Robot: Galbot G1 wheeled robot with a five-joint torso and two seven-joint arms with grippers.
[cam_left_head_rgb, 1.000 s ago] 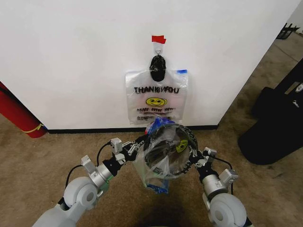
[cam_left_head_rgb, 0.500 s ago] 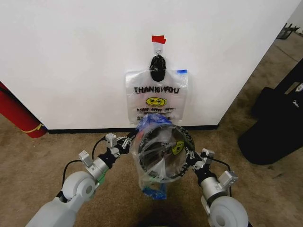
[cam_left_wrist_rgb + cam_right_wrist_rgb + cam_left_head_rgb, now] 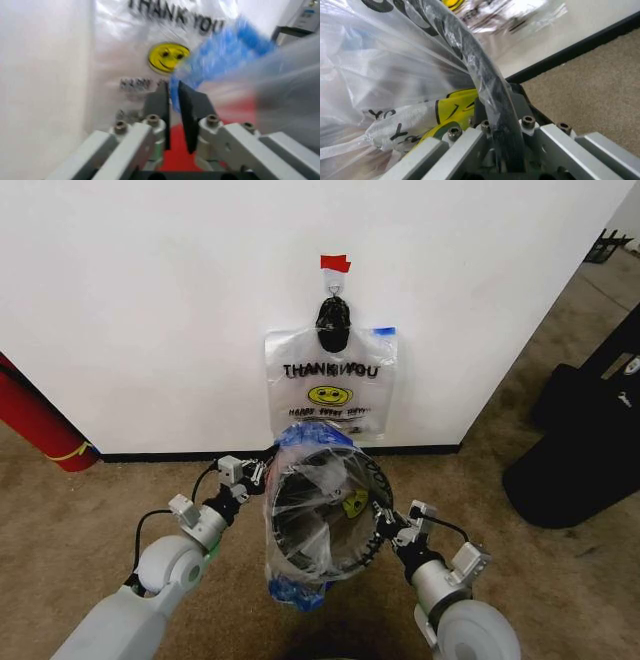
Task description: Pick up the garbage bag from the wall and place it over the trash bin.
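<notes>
You're looking at the trash bin (image 3: 322,505) held up off the carpet (image 3: 90,510), low and centre in the head view, tipped so its round mouth faces you. A garbage bag (image 3: 300,555) is already draped over it: clear film stretched across the rim, a blue handle strip bunched at the top edge and another hanging under the bin, a yellow smiley patch showing inside near the right side of the ring.

Your left gripper (image 3: 266,474) sits at the upper left of the rim. In the left wrist view its fingers (image 3: 192,108) stand nearly together with only a thin slit between them, and blue plastic of the bag shows in that slit.

Your right gripper (image 3: 383,525) is at the lower right of the rim. In the right wrist view the black rim, wrapped in plastic film, runs straight down between its jaws, which are clamped on it.

Above the bin, centre frame, a second bag (image 3: 330,385) with "THANK YOU" lettering and a smiley hangs flat on the wall (image 3: 150,300), under a small black lump (image 3: 332,323) and a piece of red tape (image 3: 334,262). A red cylinder (image 3: 35,420) leans at the left edge; a black case (image 3: 585,450) sits on the right.
</notes>
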